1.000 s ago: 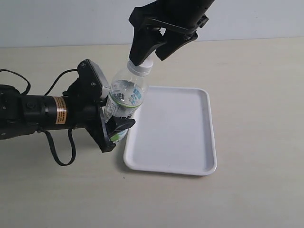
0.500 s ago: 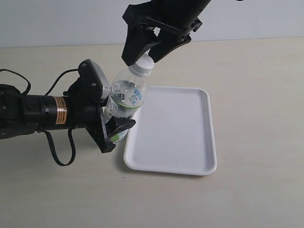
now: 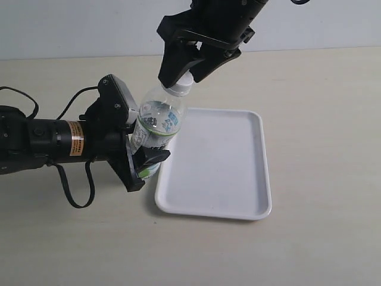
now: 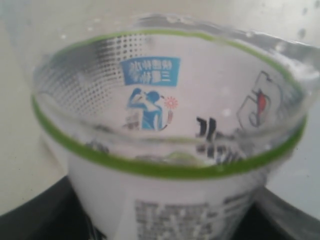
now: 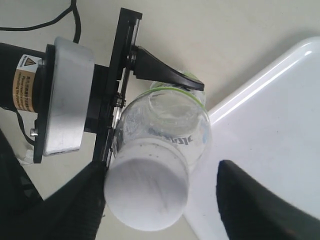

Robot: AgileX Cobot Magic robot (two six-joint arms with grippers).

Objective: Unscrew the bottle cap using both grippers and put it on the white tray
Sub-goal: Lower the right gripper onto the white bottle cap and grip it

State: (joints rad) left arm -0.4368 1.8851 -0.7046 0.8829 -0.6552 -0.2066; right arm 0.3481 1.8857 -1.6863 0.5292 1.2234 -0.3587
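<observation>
Over the last second we see the right pincer (image 3: 181, 79), at the upper middle of the exterior view, drift a little to the left. It then settles down so that its fingers straddle the bottle cap (image 3: 183, 86). The left pincer (image 3: 140, 134), at centre left, has not moved and stays clamped on the body of the bottle (image 3: 158, 116), which leans to the upper right as before. The cap is still on the neck. In the right wrist view one finger touches its ribbed side and the other stands apart from it, so the pincer is spread and not gripping. We read this as a fresh hold being taken between turns, with the unscrewing unfinished and nothing yet on the white tray (image 3: 220, 173).

The pale beige worktop (image 3: 321, 119) fills most of the frame, with a plain light wall (image 3: 77, 27) across the top. The tray lies flat at centre right, just beside the bottle's base. A black cable (image 3: 74, 193) loops below the left arm.
</observation>
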